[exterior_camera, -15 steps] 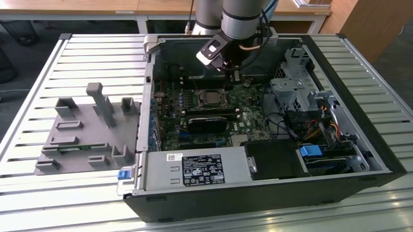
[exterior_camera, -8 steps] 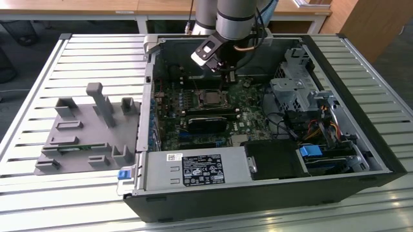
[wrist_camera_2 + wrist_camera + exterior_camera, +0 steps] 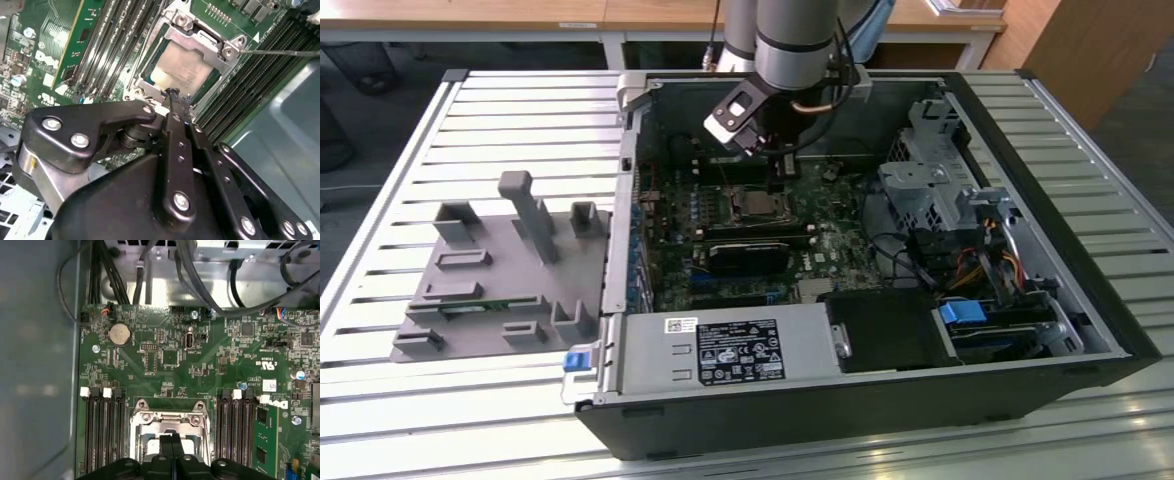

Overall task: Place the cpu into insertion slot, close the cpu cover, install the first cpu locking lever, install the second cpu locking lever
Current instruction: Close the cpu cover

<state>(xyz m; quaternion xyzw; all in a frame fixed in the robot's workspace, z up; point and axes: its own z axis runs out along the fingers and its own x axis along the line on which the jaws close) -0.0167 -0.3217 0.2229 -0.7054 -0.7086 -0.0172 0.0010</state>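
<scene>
I am reaching down into the open computer case [image 3: 854, 410], which is lying on the slatted worktop [image 3: 520, 120]. I am hanging over the green circuit board [image 3: 165, 370] near the case's far wall in the exterior view. My jaws are pressing together, with no gap between the fingertips [image 3: 170, 102] and nothing that I can make out caught between them. In the second wrist view the tips are hovering right at the edge of the insertion slot [image 3: 135, 422]; I cannot tell whether they are touching it.

The cpu [image 3: 182, 70] is sitting inside that slot, its silvery top facing up. The cpu cover [image 3: 200, 40] is lying down over it, its frame running around the chip and its window showing the metal top. In the first wrist view the cover's frame [image 3: 170, 417] is lying just beyond my fingertips [image 3: 166, 442].

A thin metal rod [image 3: 280, 51] is sticking out from one corner of the slot, crossing above the long black memory slots [image 3: 250, 85]. I cannot tell whether it is latched.

On the exterior view's left, well apart from the case, a grey fixture [image 3: 494, 290] is resting on the worktop.
</scene>
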